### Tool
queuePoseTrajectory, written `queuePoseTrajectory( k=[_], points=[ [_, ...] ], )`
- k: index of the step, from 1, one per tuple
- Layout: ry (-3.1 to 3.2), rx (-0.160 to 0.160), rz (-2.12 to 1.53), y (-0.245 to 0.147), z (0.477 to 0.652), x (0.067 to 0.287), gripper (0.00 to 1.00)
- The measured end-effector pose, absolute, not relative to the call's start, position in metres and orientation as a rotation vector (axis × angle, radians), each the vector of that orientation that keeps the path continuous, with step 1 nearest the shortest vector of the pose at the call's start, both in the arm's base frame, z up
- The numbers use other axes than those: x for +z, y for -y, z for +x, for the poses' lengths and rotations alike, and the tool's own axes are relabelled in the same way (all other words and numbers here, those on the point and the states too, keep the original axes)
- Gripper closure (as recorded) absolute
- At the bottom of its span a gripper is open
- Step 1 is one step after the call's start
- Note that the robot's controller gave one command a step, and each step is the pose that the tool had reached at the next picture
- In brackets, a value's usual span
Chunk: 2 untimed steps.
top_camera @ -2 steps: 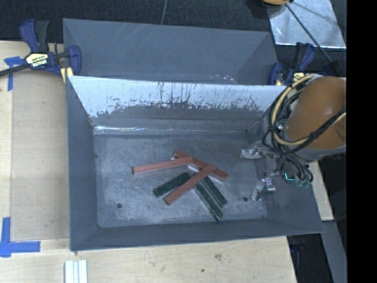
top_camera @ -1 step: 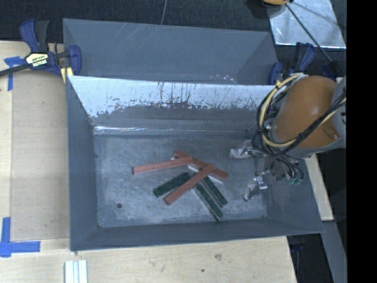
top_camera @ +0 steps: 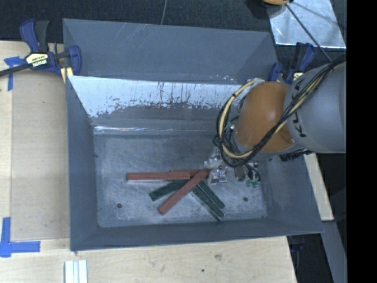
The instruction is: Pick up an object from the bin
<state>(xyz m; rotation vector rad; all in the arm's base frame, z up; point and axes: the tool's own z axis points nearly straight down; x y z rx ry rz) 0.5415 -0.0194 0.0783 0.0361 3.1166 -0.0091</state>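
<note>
My gripper (top_camera: 218,173) hangs low in the bin's right part, under the orange wrist cover, its metal tip right at the right ends of two reddish-brown sticks. One reddish-brown stick (top_camera: 158,176) lies flat and runs left from the gripper. The other reddish-brown stick (top_camera: 179,194) slants down to the left from the same spot. A dark green stick (top_camera: 210,201) lies just below the gripper, slanting down to the right. Another dark green stick (top_camera: 166,190) pokes out to the left beneath the slanted brown one.
All the sticks form one small crossed pile in the middle and right of the bin floor. The arm and its cables cover the back part of the bin's right wall. Bare grey floor lies to the left of the pile and behind it.
</note>
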Motion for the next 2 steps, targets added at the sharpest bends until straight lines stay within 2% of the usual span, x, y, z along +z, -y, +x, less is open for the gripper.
queuePoseTrajectory(
  k=[2],
  points=[
    [-3.117, -0.009, 0.035, 0.0194, 0.5415, 0.0784, 1.0]
  ],
)
